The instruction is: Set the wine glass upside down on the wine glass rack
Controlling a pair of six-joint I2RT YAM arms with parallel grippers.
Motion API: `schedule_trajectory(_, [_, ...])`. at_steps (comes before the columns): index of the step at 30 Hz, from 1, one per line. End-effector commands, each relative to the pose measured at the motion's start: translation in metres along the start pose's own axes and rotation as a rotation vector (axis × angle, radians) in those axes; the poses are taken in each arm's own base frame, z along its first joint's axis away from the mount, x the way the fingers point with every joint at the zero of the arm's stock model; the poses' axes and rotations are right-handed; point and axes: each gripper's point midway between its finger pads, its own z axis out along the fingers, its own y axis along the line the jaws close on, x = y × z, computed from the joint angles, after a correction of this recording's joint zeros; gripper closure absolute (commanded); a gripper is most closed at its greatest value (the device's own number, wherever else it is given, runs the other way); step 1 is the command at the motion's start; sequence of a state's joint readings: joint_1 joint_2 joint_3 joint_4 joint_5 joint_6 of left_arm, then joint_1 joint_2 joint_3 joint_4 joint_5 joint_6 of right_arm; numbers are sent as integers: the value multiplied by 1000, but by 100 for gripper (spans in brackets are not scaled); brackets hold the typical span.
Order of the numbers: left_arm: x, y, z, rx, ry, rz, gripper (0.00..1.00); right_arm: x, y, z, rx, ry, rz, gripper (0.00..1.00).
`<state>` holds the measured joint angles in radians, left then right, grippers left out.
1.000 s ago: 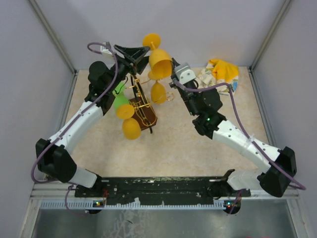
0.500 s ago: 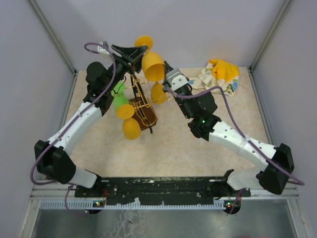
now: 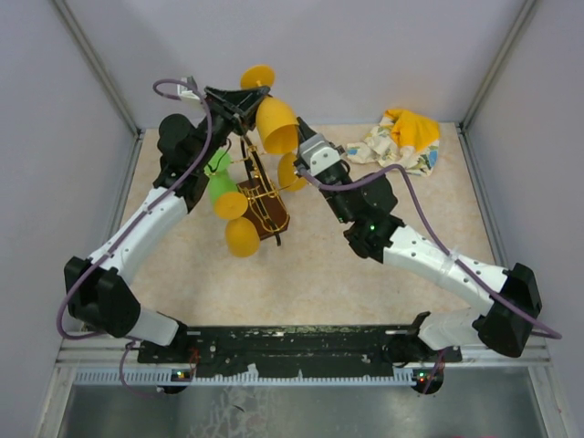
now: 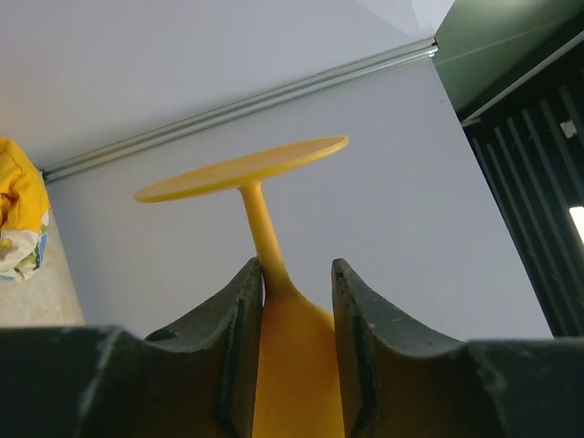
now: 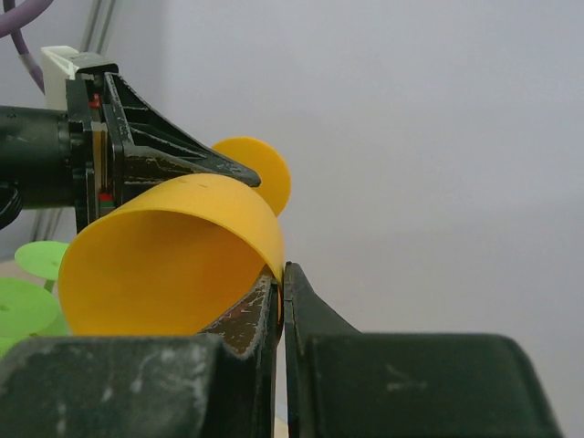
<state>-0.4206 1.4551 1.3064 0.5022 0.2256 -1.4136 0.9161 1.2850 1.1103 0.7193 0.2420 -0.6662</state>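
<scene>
Not yet hung: left pincer [image 4: 294,274] is closing around the wine glass [image 3: 274,123] at its stem base, right pincer [image 5: 281,274] nips its rim; wine glass rack [image 3: 265,208] stands below both.

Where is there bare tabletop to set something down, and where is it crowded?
Bare table lies between the left arm and right arm, nearer than the wine glass rack; a smaller patch between the cloth and the right arm. Crowded: around the rack, where the left gripper and right gripper are at the wine glass.
</scene>
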Motion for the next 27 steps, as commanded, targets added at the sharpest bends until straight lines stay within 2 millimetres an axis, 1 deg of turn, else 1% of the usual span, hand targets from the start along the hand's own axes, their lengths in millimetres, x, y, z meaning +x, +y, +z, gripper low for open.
schedule_trajectory(1, [2, -5, 1, 47, 10, 26, 66, -22, 0, -3, -6, -73, 26, 100])
schedule_trajectory(6, [1, -6, 0, 60, 2, 61, 81, -22, 0, -7, -9, -70, 23, 100])
schedule_trajectory(8, [1, -10, -1, 73, 2, 87, 89, -21, -3, -9, -4, -61, 23, 90])
schedule_trajectory(10, [0, -15, -1, 85, 4, 140, 96, -19, -6, -11, 7, -41, 18, 87])
schedule_trajectory(11, [-1, -19, -1, 92, 3, 178, 99, -17, -8, -13, 16, -29, 14, 84])
schedule_trajectory(12, [-2, -22, -1, 93, 5, 214, 100, -14, -11, -15, 26, -15, 13, 77])
schedule_trajectory(14, [-5, -29, -1, 94, 8, 317, 100, -8, -18, -19, 61, 25, 9, 61])
schedule_trajectory(17, [-4, -44, -2, 111, 31, 501, 100, 10, -33, -26, 131, 128, -3, 40])
schedule_trajectory(18, [-3, -47, -3, 117, 47, 554, 100, 16, -39, -27, 159, 167, -8, 36])
schedule_trajectory(21, [3, -48, -10, 118, 93, 670, 100, 32, -61, -31, 218, 255, 16, 26])
schedule_trajectory(22, [5, -47, -13, 114, 102, 705, 100, 35, -70, -32, 237, 275, 44, 24])
schedule_trajectory(23, [6, -45, -16, 99, 109, 744, 100, 41, -83, -33, 262, 300, 61, 21])
schedule_trajectory(25, [10, -47, -21, 87, 113, 829, 100, 45, -103, -35, 301, 331, 97, 20])
schedule_trajectory(27, [16, -50, -25, 67, 111, 926, 100, 49, -119, -38, 343, 367, 94, 17])
